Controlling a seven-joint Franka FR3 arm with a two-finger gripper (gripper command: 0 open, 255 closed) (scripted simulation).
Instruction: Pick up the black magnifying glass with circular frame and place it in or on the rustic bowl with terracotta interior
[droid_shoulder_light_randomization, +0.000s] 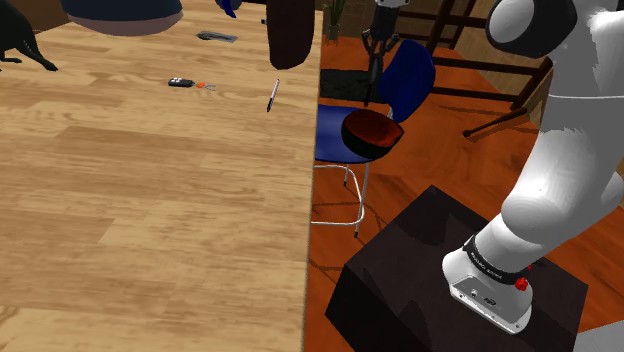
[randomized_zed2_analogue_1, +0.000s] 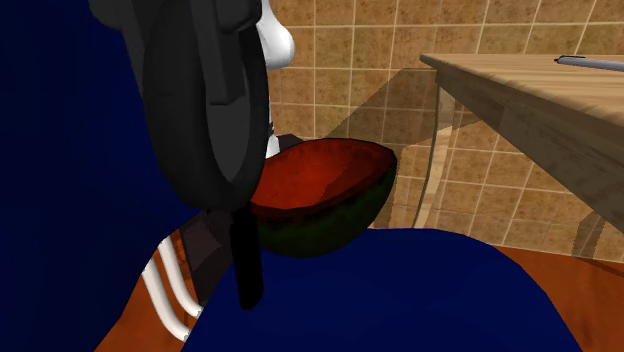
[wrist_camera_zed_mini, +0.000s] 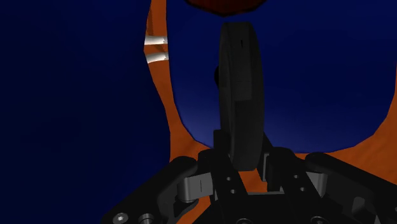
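Hanging over the seat of a blue chair (droid_shoulder_light_randomization: 412, 72), the black magnifying glass (randomized_zed2_analogue_1: 205, 100) is up in the air, its round frame uppermost and its straight handle pointing down. The fingers (wrist_camera_zed_mini: 210, 162) are closed on it, one on each side, and from the wrist view it stands edge-on between them, reaching away from the hand.

Just below and beside it sits the bowl (randomized_zed2_analogue_1: 330, 190), dark on the outside and deep red-brown inside, resting on the chair's seat. In the shoulder view the handle's tip ends just above the bowl's rim; in the second exterior view the glass covers the bowl's edge on that view's left. I cannot tell whether the two touch.

The chair has thin metal legs and stands close against the edge of the wooden desk (droid_shoulder_light_randomization: 150, 220). On the desk, well apart from the chair, lie a pen (droid_shoulder_light_randomization: 272, 96) near the edge, a small dark fob (droid_shoulder_light_randomization: 181, 82) with an orange bit beside it, and a flat grey item (droid_shoulder_light_randomization: 216, 37) farther back.

The white arm (droid_shoulder_light_randomization: 560, 180) rises from its dark stand (droid_shoulder_light_randomization: 430, 280) at the shoulder view's lower right, on an orange-brown wooden floor (droid_shoulder_light_randomization: 440, 150). A tiled wall (randomized_zed2_analogue_1: 400, 60) shows behind the bowl in the second exterior view.
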